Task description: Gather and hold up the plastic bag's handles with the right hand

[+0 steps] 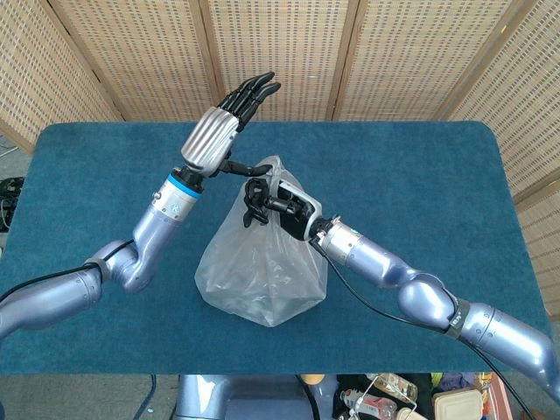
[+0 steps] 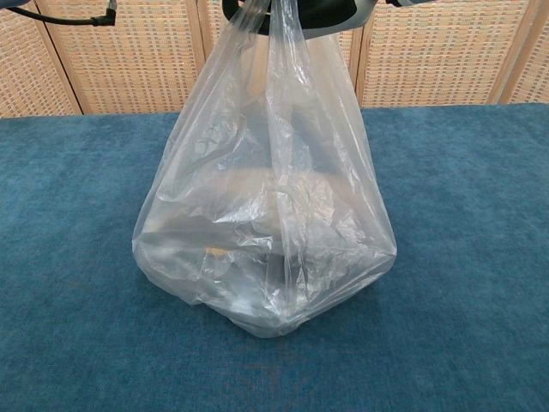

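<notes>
A clear plastic bag [image 1: 262, 276] stands on the blue table [image 1: 420, 175], its sides pulled up into a peak. My right hand [image 1: 276, 203] grips the gathered handles [image 1: 273, 171] at the top of the bag. In the chest view the bag [image 2: 266, 223] fills the middle, and only the underside of the right hand [image 2: 309, 10] shows at the top edge. My left hand [image 1: 223, 122] hovers just left of and above the handles, fingers stretched out and apart, holding nothing.
Wicker screens [image 1: 289, 52] stand behind the table. Some dim things lie inside the bag's bottom [image 2: 257, 275]. Below the table's near edge at the right are containers on the floor [image 1: 455, 407].
</notes>
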You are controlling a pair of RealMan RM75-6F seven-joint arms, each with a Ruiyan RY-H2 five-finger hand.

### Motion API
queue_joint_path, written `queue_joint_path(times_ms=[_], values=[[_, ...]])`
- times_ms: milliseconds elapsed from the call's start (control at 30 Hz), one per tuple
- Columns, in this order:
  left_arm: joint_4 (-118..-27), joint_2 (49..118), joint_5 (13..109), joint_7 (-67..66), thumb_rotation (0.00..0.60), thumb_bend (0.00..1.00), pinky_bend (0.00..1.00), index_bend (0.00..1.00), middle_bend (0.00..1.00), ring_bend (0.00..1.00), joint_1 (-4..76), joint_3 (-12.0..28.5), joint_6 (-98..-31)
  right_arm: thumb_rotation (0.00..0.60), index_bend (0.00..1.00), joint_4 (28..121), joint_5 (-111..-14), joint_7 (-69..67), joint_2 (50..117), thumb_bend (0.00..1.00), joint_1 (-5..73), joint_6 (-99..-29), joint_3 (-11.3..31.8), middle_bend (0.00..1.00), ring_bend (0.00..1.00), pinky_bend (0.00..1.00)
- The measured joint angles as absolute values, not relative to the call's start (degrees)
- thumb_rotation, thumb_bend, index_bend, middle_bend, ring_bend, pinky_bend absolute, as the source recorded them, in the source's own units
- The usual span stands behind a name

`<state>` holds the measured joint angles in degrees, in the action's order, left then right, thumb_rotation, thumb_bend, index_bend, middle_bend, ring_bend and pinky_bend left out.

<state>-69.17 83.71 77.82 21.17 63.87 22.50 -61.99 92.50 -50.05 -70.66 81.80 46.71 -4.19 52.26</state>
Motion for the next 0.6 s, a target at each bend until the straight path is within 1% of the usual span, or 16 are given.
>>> queue_joint_path(times_ms=[167,300,600], values=[[-70.1,81.5,79.2,22.7,0.599,0.0,0.11,0.0,0.0,0.0,63.2,22.0,-62.2,0.6,0.62,92.1,-48.5,-68.4,81.8,1.0,46.5,-2.7,52.8,0.79,0.81,0.56],[-69.9,80.6,79.9,21.8,0.6,0.0,0.12,0.0,0.0,0.0,62.8,21.7,-62.6,0.6,0.63,91.6,-47.0,-66.6,81.9,1.0,46.3,-1.1,53.3,0.79,0.82,0.56],[-69.3,78.1,82.1,23.1,0.6,0.0,0.12,0.0,0.0,0.0,61.3,19.3,-62.7,0.6,0.63,90.4,-44.0,-62.2,82.5,1.0,45.2,1.5,55.1,0.79,0.82,0.56]])
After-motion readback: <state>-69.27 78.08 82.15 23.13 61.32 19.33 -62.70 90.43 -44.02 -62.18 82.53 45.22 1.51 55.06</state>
